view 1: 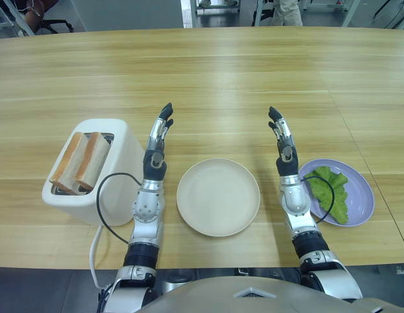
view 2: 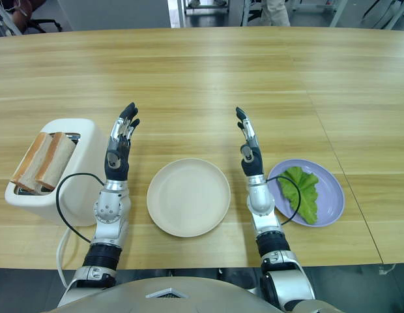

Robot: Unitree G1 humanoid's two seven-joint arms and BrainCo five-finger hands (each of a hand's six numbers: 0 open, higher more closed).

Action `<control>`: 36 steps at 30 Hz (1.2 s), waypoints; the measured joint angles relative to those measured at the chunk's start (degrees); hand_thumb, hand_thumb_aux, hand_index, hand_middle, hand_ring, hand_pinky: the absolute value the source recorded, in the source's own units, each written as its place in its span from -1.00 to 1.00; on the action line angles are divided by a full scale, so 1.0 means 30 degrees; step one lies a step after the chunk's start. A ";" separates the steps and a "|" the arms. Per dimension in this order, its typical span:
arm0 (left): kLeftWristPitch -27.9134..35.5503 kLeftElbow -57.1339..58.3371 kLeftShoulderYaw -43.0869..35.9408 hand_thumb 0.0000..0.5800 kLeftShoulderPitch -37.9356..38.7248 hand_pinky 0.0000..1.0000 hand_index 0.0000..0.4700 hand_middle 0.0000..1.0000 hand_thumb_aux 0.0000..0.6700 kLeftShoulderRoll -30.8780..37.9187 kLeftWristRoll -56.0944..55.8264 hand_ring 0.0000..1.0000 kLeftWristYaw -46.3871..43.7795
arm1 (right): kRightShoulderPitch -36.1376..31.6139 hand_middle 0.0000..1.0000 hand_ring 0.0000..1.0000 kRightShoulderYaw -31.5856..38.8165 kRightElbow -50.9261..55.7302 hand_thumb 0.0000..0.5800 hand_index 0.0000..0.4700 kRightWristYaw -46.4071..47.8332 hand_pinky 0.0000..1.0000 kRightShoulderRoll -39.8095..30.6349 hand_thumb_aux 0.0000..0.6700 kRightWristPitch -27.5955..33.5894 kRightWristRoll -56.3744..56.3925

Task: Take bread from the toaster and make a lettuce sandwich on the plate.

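no readable text anywhere, no labels or numbers on toaster (view 1: 91,173), plates, or surface (view 1: 221,72)

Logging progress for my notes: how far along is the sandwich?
Nothing looks done: both bread slices stand in the toaster, the cream plate holds nothing, the lettuce lies on the purple plate. In hand: nothing; left hand and right hand are open. Left: moving bread and lettuce onto the cream plate.

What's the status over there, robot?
Both open, empty: left hand, right hand. Two slices of bread in toaster; lettuce on purple plate. Nothing blocking cream plate.
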 measured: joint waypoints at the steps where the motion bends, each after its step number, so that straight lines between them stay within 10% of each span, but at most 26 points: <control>1: 0.0000 0.0000 -0.0001 -1.00 0.0000 -1.00 -1.00 -1.00 -1.00 0.0000 0.0000 -1.00 0.0000 | 0.0000 -1.00 -1.00 0.0000 0.0000 -1.00 -1.00 0.0008 -1.00 0.0000 -1.00 0.0002 0.0011; 24: 0.0071 -0.0217 -0.0032 -1.00 0.0126 -1.00 -1.00 -1.00 -1.00 -0.0065 0.0005 -1.00 0.0003 | 0.0055 -1.00 -1.00 0.0018 -0.0001 -1.00 -1.00 0.0355 -1.00 0.0026 -1.00 0.0009 0.0222; 36: 0.3860 -0.8823 -0.0009 -1.00 0.1026 -1.00 -1.00 -1.00 -1.00 0.1189 -0.0327 -1.00 -0.0520 | 0.0118 -1.00 -1.00 0.0008 0.0001 -1.00 -1.00 0.0271 -1.00 0.0120 -1.00 0.0003 0.0163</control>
